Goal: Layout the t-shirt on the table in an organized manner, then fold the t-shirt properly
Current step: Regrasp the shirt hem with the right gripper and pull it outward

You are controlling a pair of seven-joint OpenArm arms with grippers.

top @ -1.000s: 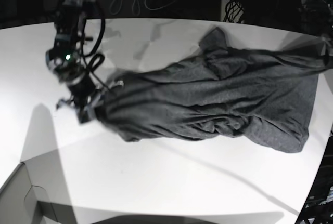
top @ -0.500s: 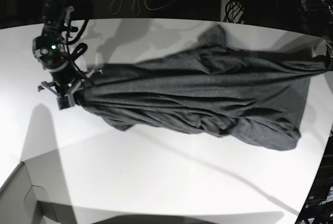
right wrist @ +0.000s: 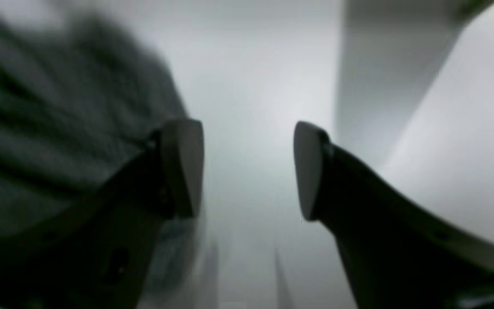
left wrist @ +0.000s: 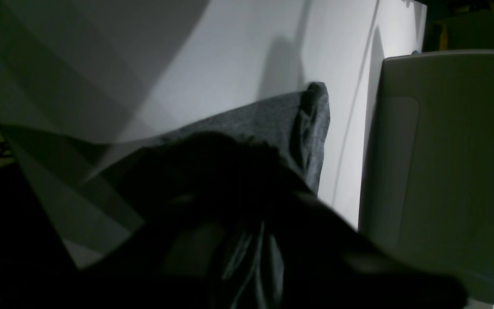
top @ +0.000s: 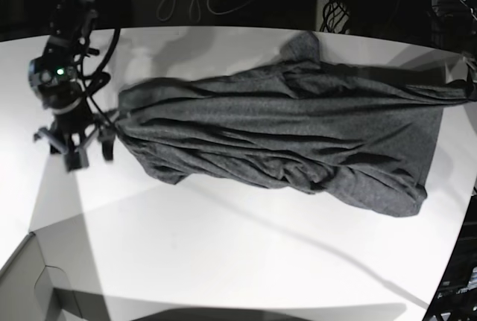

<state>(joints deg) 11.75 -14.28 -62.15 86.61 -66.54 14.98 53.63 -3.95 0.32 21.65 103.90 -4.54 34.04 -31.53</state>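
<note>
the dark charcoal heather-grey knit t-shirt (top: 291,138) lies stretched across the white curved-edge bench (top: 223,254). its long axis runs from the right tool (top: 82,153) at one end to the far edge of the bench, where the left arm sits.

right tool: jaws stand wide apart in its wrist view, with only bare bench between the pads (right wrist: 185,167). it holds nothing. the shirt's near end lies just beside it, toward the left arm, and looks apart from the pads, though blur hides the exact gap.

left tool (left wrist: 230,240): it's in deep shadow in its wrist view, but it reads as clamped shut with shirt fabric bunched around it. the cloth is drawn to a taut point at that edge in the base view, so you likely hold that end.

the shirt is still roped and wrinkled, so layout isn't done. my read is your next regrasp falls to the right arm, which is nearest the free end.

there's plenty of bare bench on the side of the shirt toward the grey box corner (top: 37,284), and little beyond the left arm's end.
</note>
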